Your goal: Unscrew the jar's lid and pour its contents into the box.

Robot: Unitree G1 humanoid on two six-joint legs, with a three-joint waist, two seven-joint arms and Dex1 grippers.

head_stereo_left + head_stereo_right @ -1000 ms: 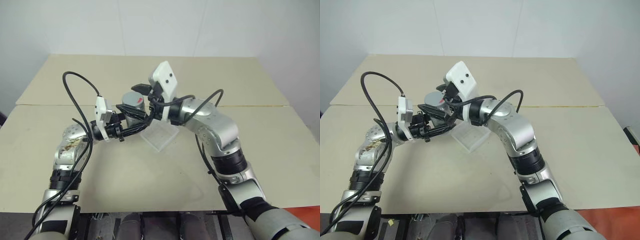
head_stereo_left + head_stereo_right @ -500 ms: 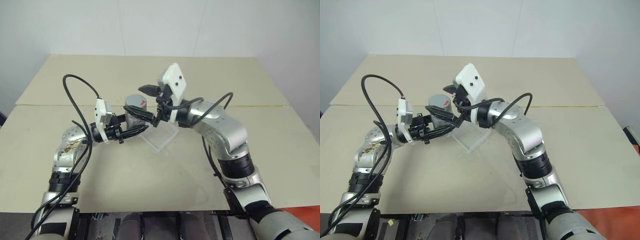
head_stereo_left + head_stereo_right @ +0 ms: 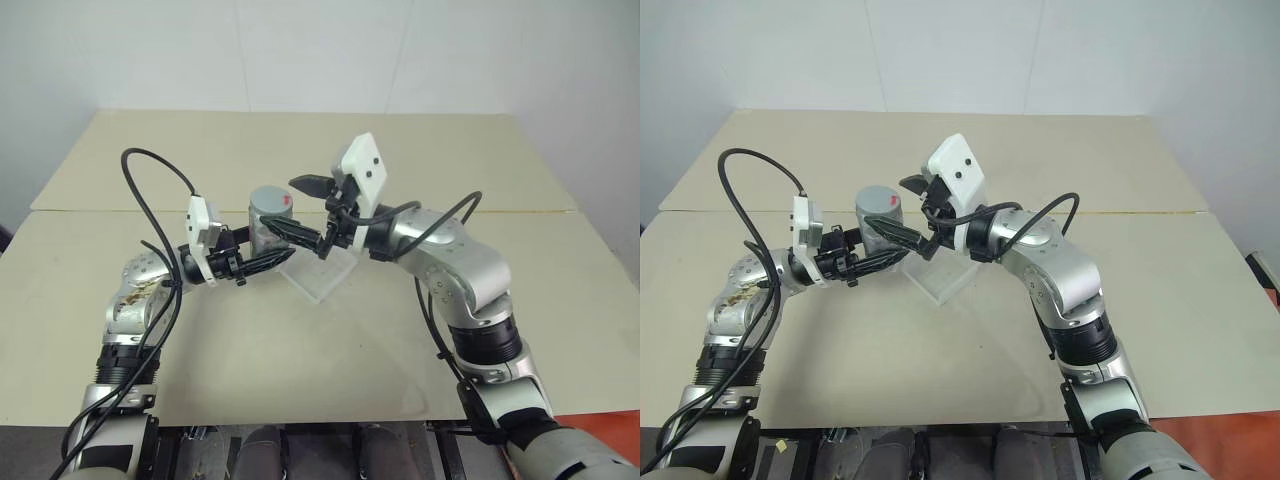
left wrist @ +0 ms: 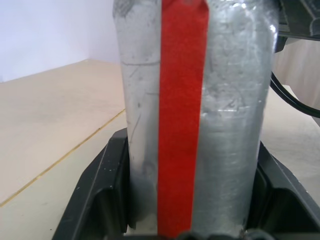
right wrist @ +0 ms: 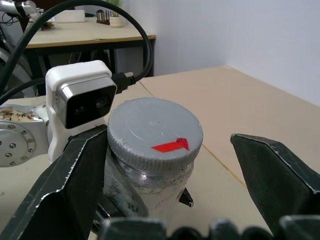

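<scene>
The jar (image 3: 268, 222), silvery with a red stripe (image 4: 182, 115), stands upright above the table. My left gripper (image 3: 272, 243) is shut on its lower body, and black fingers (image 4: 100, 195) flank it on both sides. The grey lid (image 5: 155, 135), marked with a red patch, sits on top of the jar. My right gripper (image 3: 298, 208) is open at the lid, its fingers (image 5: 75, 190) spread wide on either side of it. The clear box (image 3: 320, 272) lies on the table below and right of the jar. The contents are hidden.
The beige table (image 3: 450, 150) has a seam running across it behind the arms, with wide bare surface on all sides. Black cables (image 3: 150, 160) loop off both wrists. The left wrist camera (image 5: 80, 102) sits close beside the jar.
My right gripper has drawn back to the right, still open. The left gripper and the jar have stayed put.
</scene>
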